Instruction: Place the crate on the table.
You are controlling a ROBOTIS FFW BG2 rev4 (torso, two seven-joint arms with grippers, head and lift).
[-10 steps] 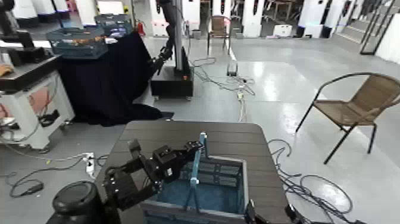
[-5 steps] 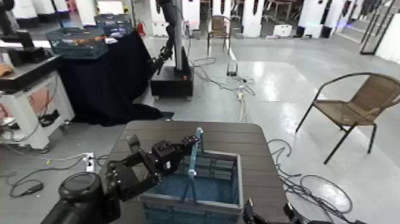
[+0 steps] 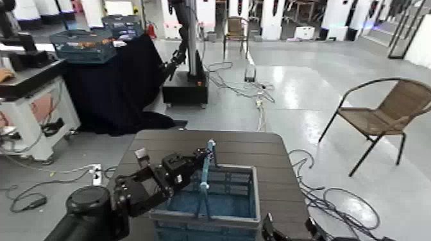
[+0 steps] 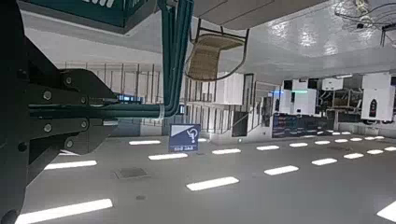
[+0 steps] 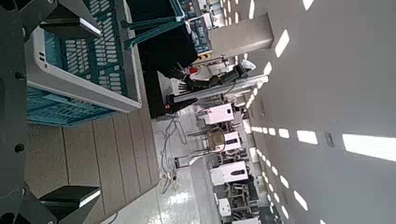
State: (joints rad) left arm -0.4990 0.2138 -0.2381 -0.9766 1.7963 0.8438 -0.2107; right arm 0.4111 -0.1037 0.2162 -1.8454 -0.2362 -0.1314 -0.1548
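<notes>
Grey shop floor with loose cables (image 3: 256,90) spreads beyond the table (image 3: 192,144); a wicker chair (image 3: 385,112) stands far right. Left gripper (image 3: 206,154) reaches in from the near left, fingers clamped on the upright handle (image 3: 206,168) of the crate (image 3: 211,205), which sits at the table's near edge. Right gripper (image 5: 42,107) waits near right beside the crate, fingers apart.

Dark brown slatted table (image 3: 192,144), rounded corners, standing on pale floor (image 3: 301,96). Blue crate (image 3: 211,205) resting on near half of tabletop, handle upright. Far planks bare. Cables strewn on floor around table.
</notes>
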